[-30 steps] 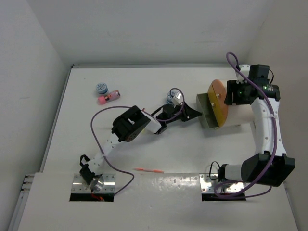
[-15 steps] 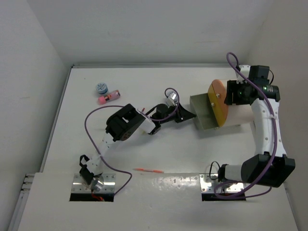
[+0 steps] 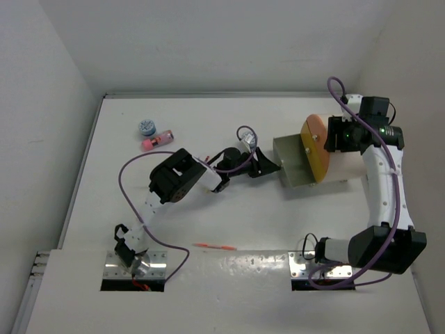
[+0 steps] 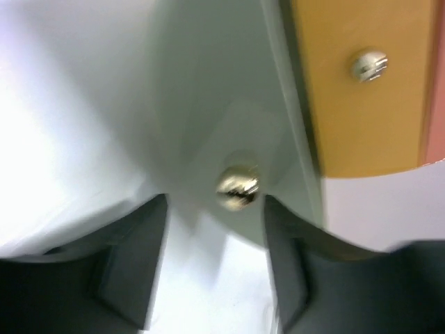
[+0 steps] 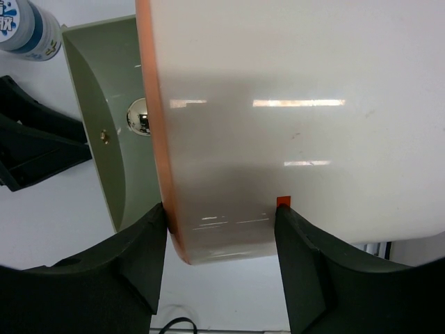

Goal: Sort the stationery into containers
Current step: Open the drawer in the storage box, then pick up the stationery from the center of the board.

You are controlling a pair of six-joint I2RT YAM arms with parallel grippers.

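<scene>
Right, my left claw (image 4: pixel 215 209) is open, fingers (image 4: pixel 132 271) flanking the knob (image 4: pixel 238 188) of the drawer (image 3: pixel 290 161) without touching. The drawer stands slid out of the drum (image 3: pixel 344 167). I'd back straight off, clear of the knob, while the right claw (image 5: pixel 221 216), spread over the drum — grip unclear — steadies it.

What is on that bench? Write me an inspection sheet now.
Surface: white table, arms bolted at near edge.
Job's things: cream drum with orange disc, grey-green drawer pulled out; blue-and-white cylinder and pink piece far left; second cylinder by the drawer; orange-red pen near edge.
Clutter: nothing seen.
Grippers: left gripper open, at the drawer knob; right gripper straddling the drum, grip unclear.
Cables: purple cables loop along both arms.
Surroundings: white walls.
</scene>
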